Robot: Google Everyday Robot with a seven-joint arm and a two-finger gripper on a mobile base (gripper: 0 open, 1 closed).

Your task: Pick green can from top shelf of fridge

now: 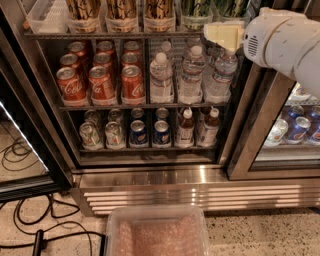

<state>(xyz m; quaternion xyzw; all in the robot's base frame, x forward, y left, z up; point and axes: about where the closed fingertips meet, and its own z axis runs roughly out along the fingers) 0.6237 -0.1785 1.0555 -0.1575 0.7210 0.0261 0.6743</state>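
Observation:
The fridge (150, 172) stands open in front of me. On its top shelf (125, 35), in clear trays at the right, stand two green cans (195, 9) (231, 7); only their lower parts show, the tops are cut off by the frame edge. My gripper (223, 35), cream-coloured on a white arm, reaches in from the right. It hovers at the height of the shelf's front rail, just below and between the two green cans, in front of the water bottles. It holds nothing that I can see.
Tan-and-black tall cans (121, 10) stand left of the green ones on the top shelf. Red cola cans (102, 80) and water bottles (190, 75) sit on the middle rack, small cans and bottles (135, 132) below. A neighbouring cooler with blue cans (300, 127) is right. A plastic bin (157, 235) and cables (30, 150) lie on the floor.

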